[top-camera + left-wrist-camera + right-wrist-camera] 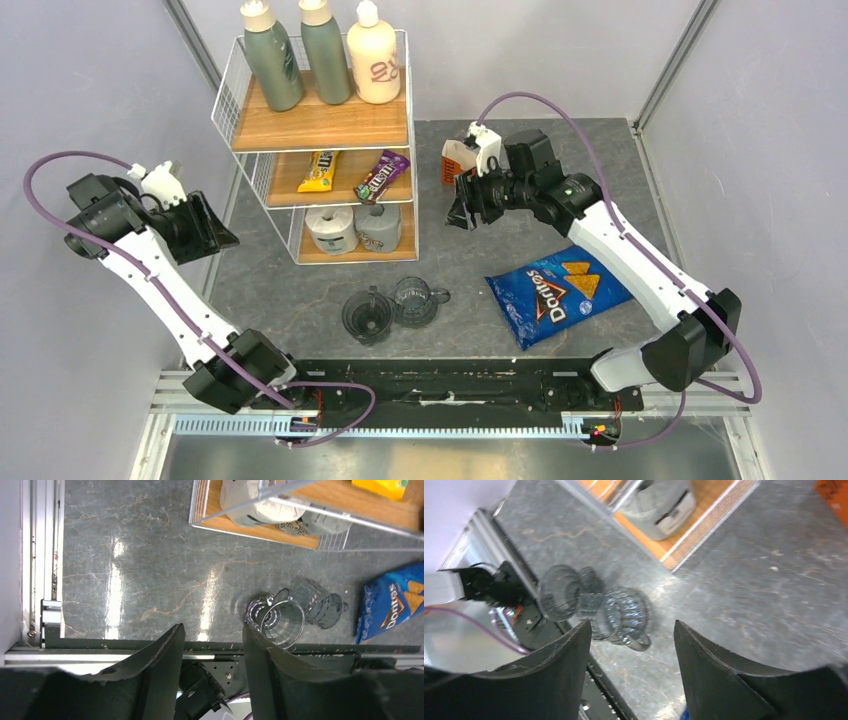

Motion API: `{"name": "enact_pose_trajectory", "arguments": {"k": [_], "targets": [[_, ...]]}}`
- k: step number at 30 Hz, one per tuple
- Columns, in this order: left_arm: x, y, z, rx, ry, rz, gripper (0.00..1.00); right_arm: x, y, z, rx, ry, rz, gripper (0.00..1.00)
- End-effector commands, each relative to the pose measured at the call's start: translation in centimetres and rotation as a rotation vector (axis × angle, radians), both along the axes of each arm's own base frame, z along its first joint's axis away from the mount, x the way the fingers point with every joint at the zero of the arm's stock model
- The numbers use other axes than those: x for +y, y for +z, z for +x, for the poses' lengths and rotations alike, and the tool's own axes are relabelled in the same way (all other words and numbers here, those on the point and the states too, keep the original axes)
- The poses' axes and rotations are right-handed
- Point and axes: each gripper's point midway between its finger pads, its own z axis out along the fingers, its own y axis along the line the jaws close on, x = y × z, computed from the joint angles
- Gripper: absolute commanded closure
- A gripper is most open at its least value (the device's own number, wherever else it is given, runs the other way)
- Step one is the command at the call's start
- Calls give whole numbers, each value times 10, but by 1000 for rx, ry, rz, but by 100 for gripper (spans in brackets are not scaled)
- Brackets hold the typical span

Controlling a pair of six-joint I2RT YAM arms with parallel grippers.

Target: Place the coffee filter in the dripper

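The dripper [367, 314] is a dark smoky cone that stands at the table's front centre, touching the clear glass mug [419, 300] on its right. It also shows in the left wrist view [279, 620] and the right wrist view [559, 593]. No tan paper coffee filter is in view. The orange-and-white filter packet [456, 160] stands at the back, just behind my right gripper [464, 207], which is open and empty [631, 625] above the table. My left gripper [220, 230] is open and empty [212, 627], raised at the far left, well away from the dripper.
A white wire shelf [320, 120] stands at the back left with bottles, candy packs and paper rolls [332, 228]. A blue Doritos bag [556, 290] lies to the right of the mug. The black base rail [440, 385] runs along the near edge.
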Motion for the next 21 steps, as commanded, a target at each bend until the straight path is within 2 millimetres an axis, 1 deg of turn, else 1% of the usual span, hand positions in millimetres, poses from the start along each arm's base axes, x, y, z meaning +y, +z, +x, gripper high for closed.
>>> {"name": "enact_pose_trajectory", "arguments": {"k": [1,2,3,5,7,10,12,15,18,21], "targets": [[-27,-1,-27,2,-124,14,57,29,14,-37,56,154,149,36],[-29,-1,-28,-4,-127,13,67,32,14,-40,63,159,154,40],[-32,-2,-28,-7,-126,-5,71,35,12,-42,74,159,154,44],[-40,-4,-25,-26,-146,-54,78,42,9,-43,87,158,161,51],[-46,-3,-19,-59,-181,-95,83,50,8,-44,88,165,173,58],[-51,0,-10,-92,-200,-164,91,63,9,-42,93,165,196,67],[-53,-2,-5,-104,-216,-202,95,72,8,-40,88,173,209,74],[-57,-5,1,-130,-246,-256,96,83,4,-34,91,170,211,79],[-62,-4,9,-166,-277,-326,96,91,2,-27,91,166,216,82],[-68,-3,18,-195,-306,-403,96,94,2,-20,76,146,224,84]]}}
